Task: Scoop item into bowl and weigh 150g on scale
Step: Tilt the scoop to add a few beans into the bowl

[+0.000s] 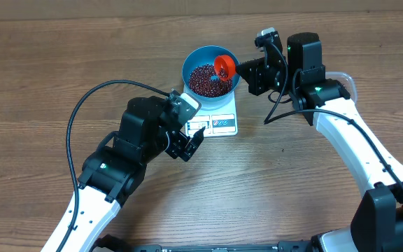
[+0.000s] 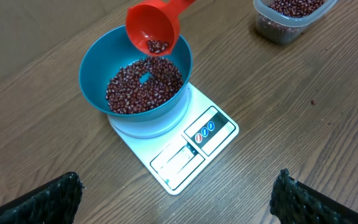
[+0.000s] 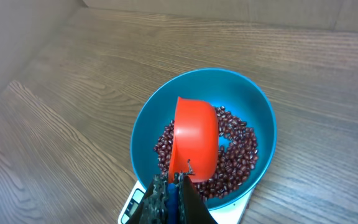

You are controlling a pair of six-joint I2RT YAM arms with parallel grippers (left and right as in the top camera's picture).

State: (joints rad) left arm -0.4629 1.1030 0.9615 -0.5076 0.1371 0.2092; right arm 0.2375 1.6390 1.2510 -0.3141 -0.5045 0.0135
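Beans (image 2: 143, 87) lie in the bowl (image 2: 95, 73) on the scale (image 2: 185, 155) beneath a scoop (image 2: 152, 26).

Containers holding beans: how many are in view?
3. The bowl on the scale; the scoop tilted over the bowl, a few beans inside; the tub on the table beyond the scale, partly cut off in the left wrist view. More may be hidden.

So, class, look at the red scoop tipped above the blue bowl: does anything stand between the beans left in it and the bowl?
Nothing visible does. The scoop hangs tilted over the bowl, its mouth tipped down toward the beans already inside, with only open air between.
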